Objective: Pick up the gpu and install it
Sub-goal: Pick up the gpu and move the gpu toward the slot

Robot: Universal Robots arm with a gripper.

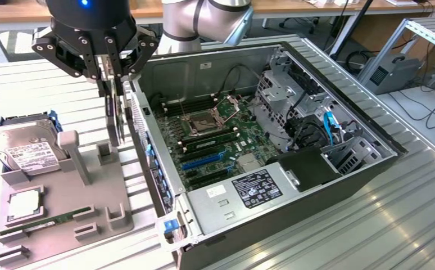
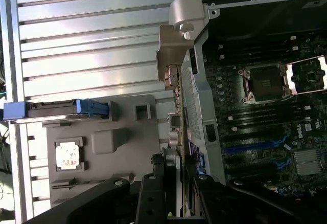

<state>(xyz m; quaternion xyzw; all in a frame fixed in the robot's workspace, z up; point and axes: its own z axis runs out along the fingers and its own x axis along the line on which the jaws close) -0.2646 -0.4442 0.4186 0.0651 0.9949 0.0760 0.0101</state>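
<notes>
**End effector** [image 1: 113,84]: points straight down, just outside the computer case [image 1: 322,225], beside its ported wall.

**Fingers** [image 1: 100,67]: two black fingers, pinched on the upper edge of the gpu [image 1: 116,121]. The card hangs upright and edge-on, alongside that wall.

**Wrist:** stands vertical, directly above the end effector.

**Arm** [image 1: 202,19]: a grey jointed segment sits behind the case's far corner, well above it.

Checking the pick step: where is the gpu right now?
At the exterior view's left, the gpu hangs upright in the tool, above the grey parts tray and just outside the open computer case.
</notes>
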